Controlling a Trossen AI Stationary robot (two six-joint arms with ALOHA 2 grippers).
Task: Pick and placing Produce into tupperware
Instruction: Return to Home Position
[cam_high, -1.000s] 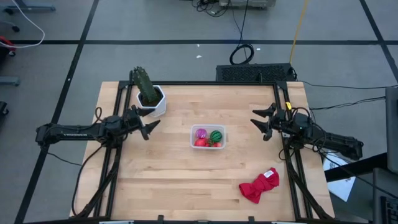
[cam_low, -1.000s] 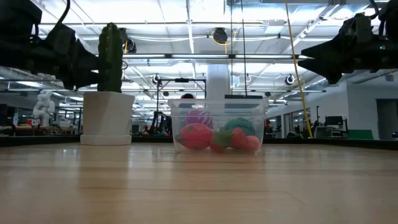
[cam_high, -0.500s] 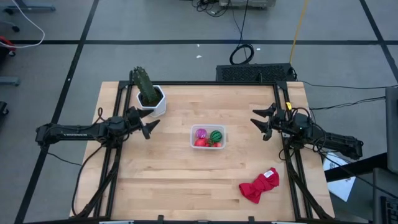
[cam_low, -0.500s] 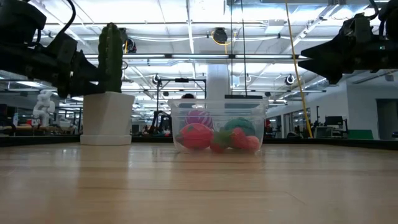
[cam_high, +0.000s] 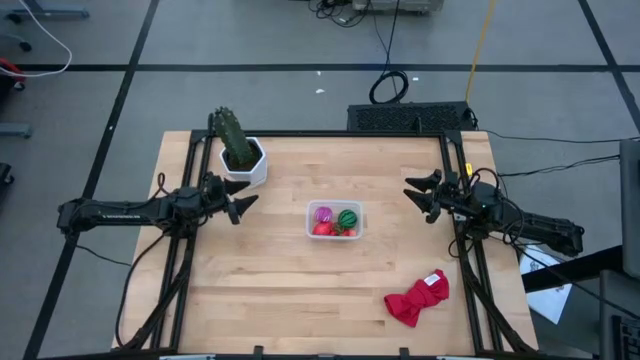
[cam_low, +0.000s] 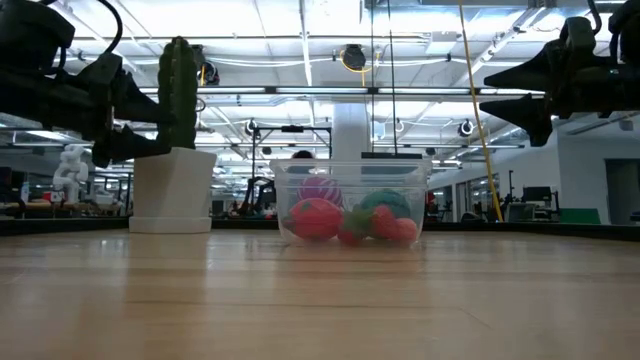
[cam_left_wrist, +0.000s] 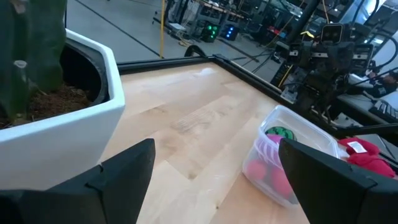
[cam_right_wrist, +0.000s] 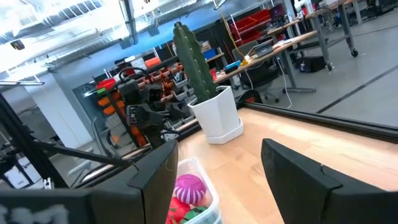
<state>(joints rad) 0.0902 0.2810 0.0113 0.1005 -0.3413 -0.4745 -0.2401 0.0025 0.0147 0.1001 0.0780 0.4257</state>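
The clear tupperware (cam_high: 335, 220) stands on its base at the table's middle and holds the produce: a purple striped piece (cam_high: 322, 213), a green striped ball (cam_high: 347, 217) and red strawberries (cam_high: 322, 229). The low view shows the tub (cam_low: 350, 205) with the pieces resting on its floor. My left gripper (cam_high: 243, 205) hovers open to the tub's left, beside the white pot. My right gripper (cam_high: 416, 200) hovers open to the tub's right. Both stand above the table (cam_low: 487, 90) and hold nothing. Each wrist view shows the tub (cam_left_wrist: 280, 162) (cam_right_wrist: 193, 199) beyond open fingers.
A green cactus in a white hexagonal pot (cam_high: 243, 160) stands at the far left, close to my left gripper. A red cloth (cam_high: 418, 297) lies crumpled near the near right corner. A black frame (cam_high: 330, 133) rims the wooden table. Bare wood surrounds the tub.
In the low view both grippers have turned slightly at the wrist, so both fingers of each now show apart. My right gripper has kept its place above the table. The tub and its produce have stayed where they were.
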